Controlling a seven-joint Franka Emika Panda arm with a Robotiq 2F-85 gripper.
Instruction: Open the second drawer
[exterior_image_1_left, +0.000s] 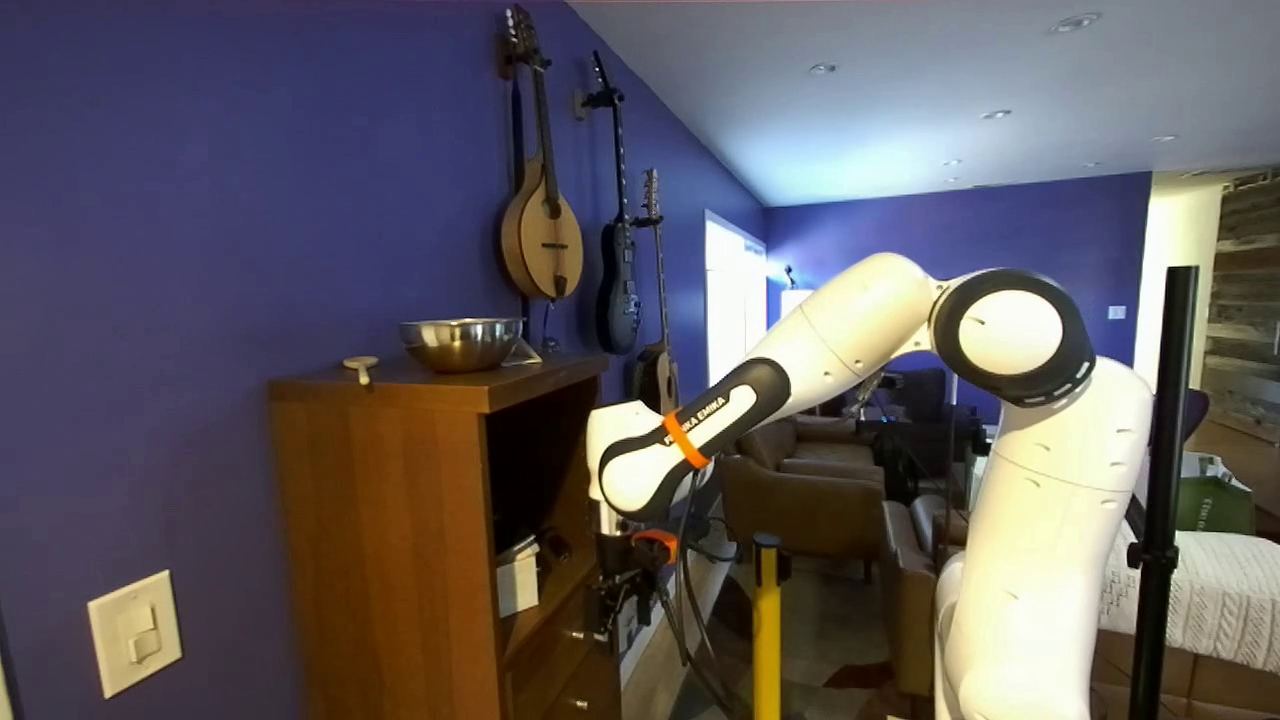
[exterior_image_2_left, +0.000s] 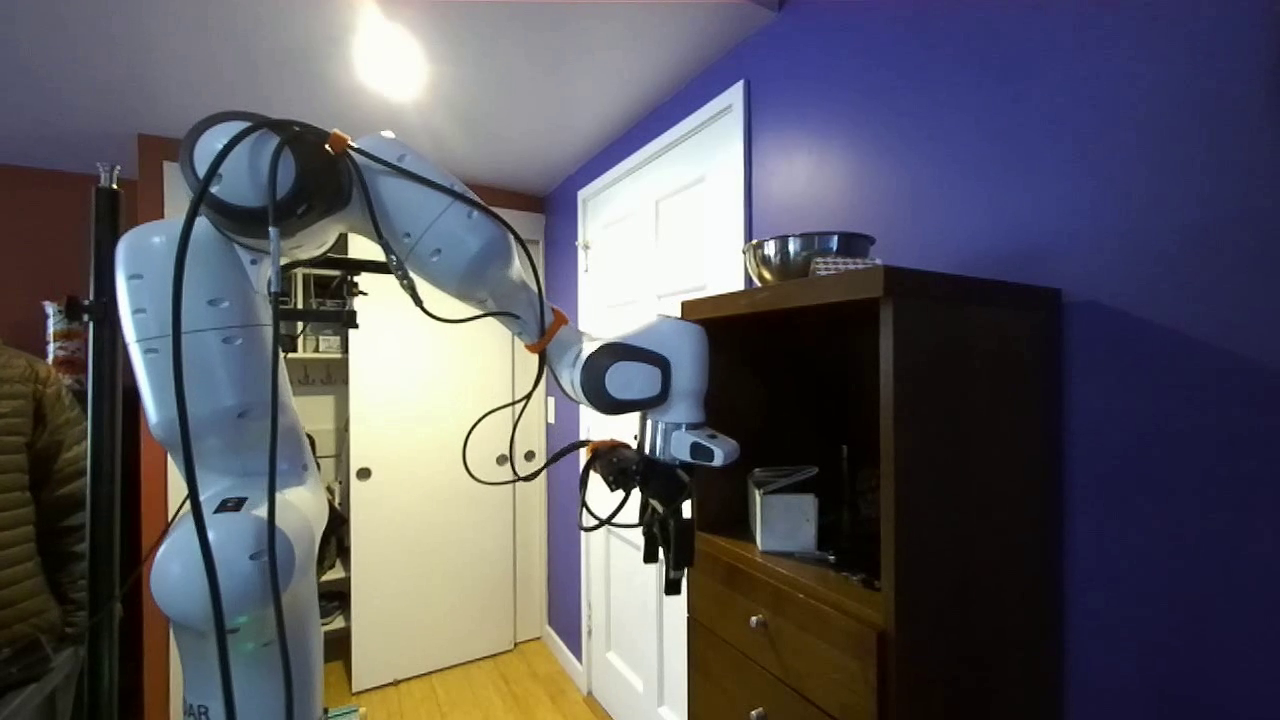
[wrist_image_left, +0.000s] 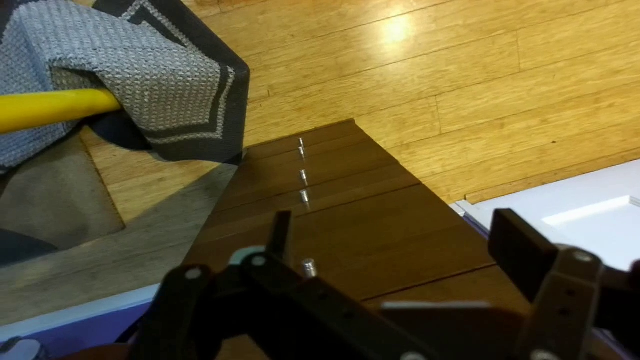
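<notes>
White arm (exterior_image_2_left: 220, 340) at the left in an exterior view, bent over toward the right; behind its wrist, a panelled white door (exterior_image_2_left: 660, 240); tool (exterior_image_2_left: 662, 572) hangs with fingers (exterior_image_2_left: 676, 555) pointing down, just by the left edge of the brown cabinet (exterior_image_2_left: 975, 480), contact not determinable; second drawer (exterior_image_2_left: 720, 685) sits low in the cabinet, directly under the upper drawer (exterior_image_2_left: 810, 645) and cut by the bottom of the frame, front looks flush, i.e. closed; white box (exterior_image_2_left: 785, 522) stands inside the cabinet above the drawers; steel bowl (exterior_image_2_left: 780, 262) rests on the cabinet top; purple wall (exterior_image_2_left: 1150, 450) at far right. Wrist view, same order: yellow post (wrist_image_left: 55, 106) against grey woven fabric (wrist_image_left: 150, 80); column of metal knobs (wrist_image_left: 304, 196) running down the drawer fronts; tool fingers spread wide, the nearest knob just beside one of them in frame, contact uncertain
</notes>
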